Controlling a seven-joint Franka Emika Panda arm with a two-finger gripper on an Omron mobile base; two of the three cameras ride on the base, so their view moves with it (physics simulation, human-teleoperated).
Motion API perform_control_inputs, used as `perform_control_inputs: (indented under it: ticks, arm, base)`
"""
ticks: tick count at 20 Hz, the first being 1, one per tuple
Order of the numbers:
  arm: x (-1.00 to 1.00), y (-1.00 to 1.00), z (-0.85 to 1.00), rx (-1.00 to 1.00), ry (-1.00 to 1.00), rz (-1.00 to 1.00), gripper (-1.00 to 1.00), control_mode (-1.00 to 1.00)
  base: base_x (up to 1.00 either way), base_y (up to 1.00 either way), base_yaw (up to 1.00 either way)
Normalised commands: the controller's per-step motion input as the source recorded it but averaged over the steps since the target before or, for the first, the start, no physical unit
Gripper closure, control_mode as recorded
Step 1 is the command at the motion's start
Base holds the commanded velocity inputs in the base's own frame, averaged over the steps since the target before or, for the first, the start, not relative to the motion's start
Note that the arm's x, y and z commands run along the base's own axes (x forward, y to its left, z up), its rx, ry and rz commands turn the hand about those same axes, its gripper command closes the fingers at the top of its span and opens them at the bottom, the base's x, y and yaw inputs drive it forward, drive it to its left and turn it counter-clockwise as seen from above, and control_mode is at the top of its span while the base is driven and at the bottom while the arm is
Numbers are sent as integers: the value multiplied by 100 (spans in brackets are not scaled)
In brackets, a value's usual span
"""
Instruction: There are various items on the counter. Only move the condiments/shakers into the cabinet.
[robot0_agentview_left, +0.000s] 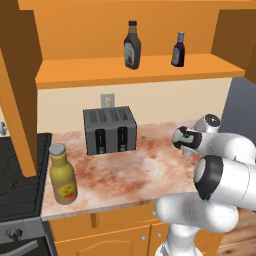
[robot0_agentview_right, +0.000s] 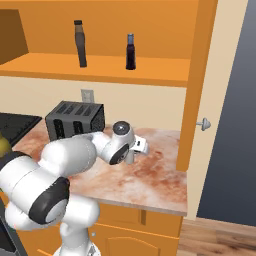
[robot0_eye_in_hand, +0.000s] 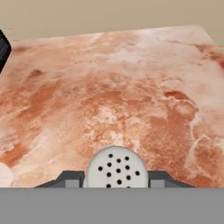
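my fingers (robot0_eye_in_hand: 70, 178) are drawn in against the tiny grey shaker (robot0_eye_in_hand: 116, 168), one dark tip on each side of its perforated top, so i hold it, low over the counter (robot0_eye_in_hand: 131, 96) near its right end. the shaker's body is cut off below the tips, and whether it rests on the stone i cannot tell. outward and up, the dark brown squeeze bottle (robot0_agentview_left: 132, 45) and the small blue-purple bottle (robot0_agentview_left: 178, 49) stand on the cabinet (robot0_agentview_left: 100, 70) shelf, apart from each other. i judge two condiments done, this shaker left. the toaster (robot0_agentview_left: 110, 130) sits by the wall. a yellow-green bottle (robot0_agentview_left: 62, 174) stands near the counter's left edge; it may belong up there too.
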Motion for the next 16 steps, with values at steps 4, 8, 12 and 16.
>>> perform_control_inputs:
  ticks: [4, 8, 12, 16]
  arm:
    - [-78, 36, 100, 0, -15, 6, 100, -100]
    - [-59, 56, 100, -2, -7, 7, 100, -100]
    - [-60, 63, 100, -3, -1, 8, 100, -100]
    - [-53, 67, 100, -5, 0, 8, 100, -100]
  base:
    - [0, 0, 0]
    - [0, 0, 0]
    - [0, 0, 0]
    - [0, 0, 0]
